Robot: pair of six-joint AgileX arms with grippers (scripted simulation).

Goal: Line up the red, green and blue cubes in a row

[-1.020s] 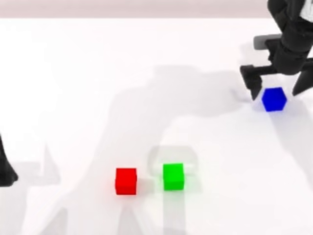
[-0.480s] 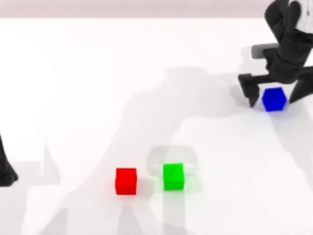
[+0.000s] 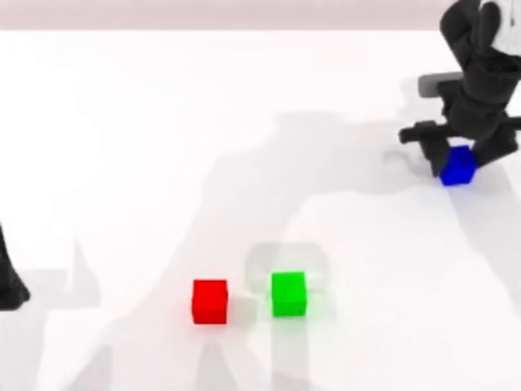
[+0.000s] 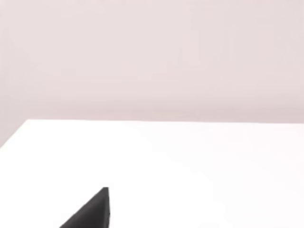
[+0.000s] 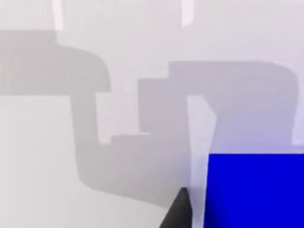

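The blue cube [image 3: 457, 169] sits at the table's far right, and in the right wrist view it [image 5: 254, 190] fills one corner. My right gripper [image 3: 461, 156] is down over the cube, open, one finger on each side. A thin strip of table still separates its dark fingertip [image 5: 183, 209] from the cube's side. The red cube [image 3: 210, 300] and the green cube [image 3: 288, 293] lie side by side near the front middle, a small gap between them. My left arm [image 3: 8, 285] is parked at the left edge, with one fingertip [image 4: 97, 211] showing and nothing held.
The table [image 3: 163, 147] is plain white, with its back edge along the top of the top view. Soft shadows of both arms fall across the middle.
My right gripper has come down over the blue cube and its fingers have drawn in towards the cube's sides. The cubes and the left arm have not moved.
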